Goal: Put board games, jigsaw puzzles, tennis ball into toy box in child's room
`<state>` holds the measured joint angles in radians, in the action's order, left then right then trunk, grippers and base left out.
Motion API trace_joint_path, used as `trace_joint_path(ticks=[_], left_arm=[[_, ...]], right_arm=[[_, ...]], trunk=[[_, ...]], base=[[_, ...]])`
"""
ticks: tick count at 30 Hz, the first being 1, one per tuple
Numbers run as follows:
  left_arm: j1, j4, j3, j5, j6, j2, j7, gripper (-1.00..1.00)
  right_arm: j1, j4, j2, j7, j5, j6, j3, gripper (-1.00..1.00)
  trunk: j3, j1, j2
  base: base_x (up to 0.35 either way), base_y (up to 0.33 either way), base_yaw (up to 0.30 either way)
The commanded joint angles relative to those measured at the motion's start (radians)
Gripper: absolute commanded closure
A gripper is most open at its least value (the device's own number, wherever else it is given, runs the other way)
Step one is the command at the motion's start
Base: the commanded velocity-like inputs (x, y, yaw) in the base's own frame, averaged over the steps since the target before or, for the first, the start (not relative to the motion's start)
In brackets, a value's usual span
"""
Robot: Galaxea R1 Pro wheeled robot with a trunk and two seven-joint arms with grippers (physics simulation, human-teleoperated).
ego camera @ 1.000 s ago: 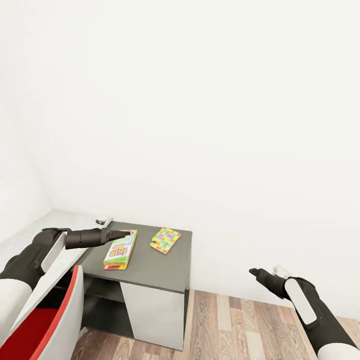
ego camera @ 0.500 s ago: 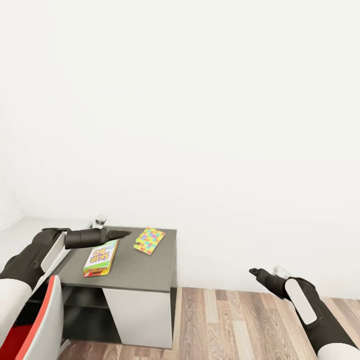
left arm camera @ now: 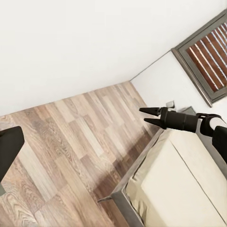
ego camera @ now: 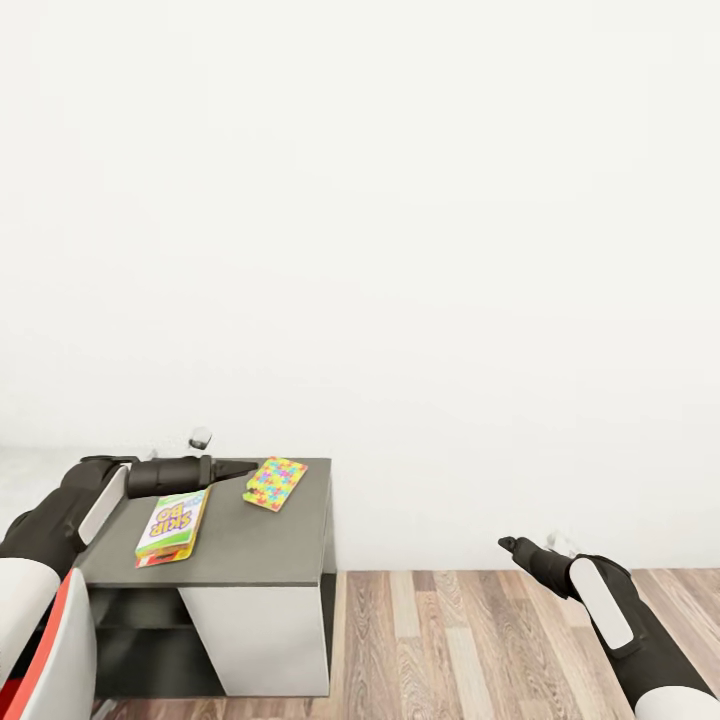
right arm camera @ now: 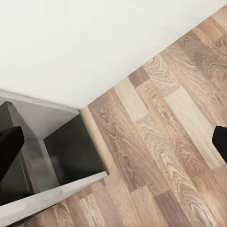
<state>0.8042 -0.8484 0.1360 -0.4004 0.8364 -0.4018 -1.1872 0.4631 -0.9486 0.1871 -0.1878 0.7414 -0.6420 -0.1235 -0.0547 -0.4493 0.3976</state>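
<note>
A: Looking from the head first. Slid left in the picture since a moment back: the dark desk (ego camera: 270, 545), now low in the corner. Turning right, then, not toys moving. Lying flat on the desk, a little apart: a board game (ego camera: 172, 525) and a bright jigsaw puzzle (ego camera: 274, 483).

B: And the left end effector (ego camera: 245, 466)?

A: Hanging above the desk near the puzzle, holding nothing. Cannot tell whether open or closed.

B: Left wrist view?

A: Wood floor (left arm camera: 71, 142), the bed (left arm camera: 189, 184), and the right end effector (left arm camera: 151, 116) in the air. Tips apart, so open and empty.

B: Right wrist view?

A: Floor again, plus the desk's dark shelf. Fingers (right arm camera: 9, 146) wide apart at the edges.

B: Meaning?

A: Probably swinging round toward the bed. Nothing picked up yet.
</note>
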Motion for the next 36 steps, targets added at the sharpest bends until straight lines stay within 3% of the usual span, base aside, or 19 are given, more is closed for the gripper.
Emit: trace_joint_path(ticks=[1, 18, 30, 36], left_arm=[[0.001, 0.0, 0.003, -0.006, 0.007, -0.001, 0.001, -1.0], [0.001, 0.0, 0.003, -0.004, 0.009, -0.001, 0.013, -1.0], [0.001, 0.0, 0.004, -0.003, 0.009, 0.001, 0.051, -1.0], [0.001, 0.0, 0.007, -0.003, 0.012, 0.006, 0.139, -1.0]], right_arm=[[0.001, -0.002, 0.0, -0.009, 0.011, -0.004, -0.001, -1.0], [0.0, -0.005, -0.001, -0.008, 0.01, -0.002, 0.005, -1.0], [-0.001, -0.007, 0.001, 0.155, 0.01, -0.006, 0.002, -1.0], [-0.001, -0.003, 0.001, 0.174, 0.01, -0.012, 0.005, -1.0]], trunk=[[-0.003, -0.001, 0.002], [-0.003, -0.001, 0.002], [-0.003, -0.001, 0.002], [-0.003, -0.001, 0.002]], base=[[0.0, 0.0, -0.029], [0.019, 0.0, -0.004], [0.113, 0.0, 0.0], [0.144, 0.0, 0.0]])
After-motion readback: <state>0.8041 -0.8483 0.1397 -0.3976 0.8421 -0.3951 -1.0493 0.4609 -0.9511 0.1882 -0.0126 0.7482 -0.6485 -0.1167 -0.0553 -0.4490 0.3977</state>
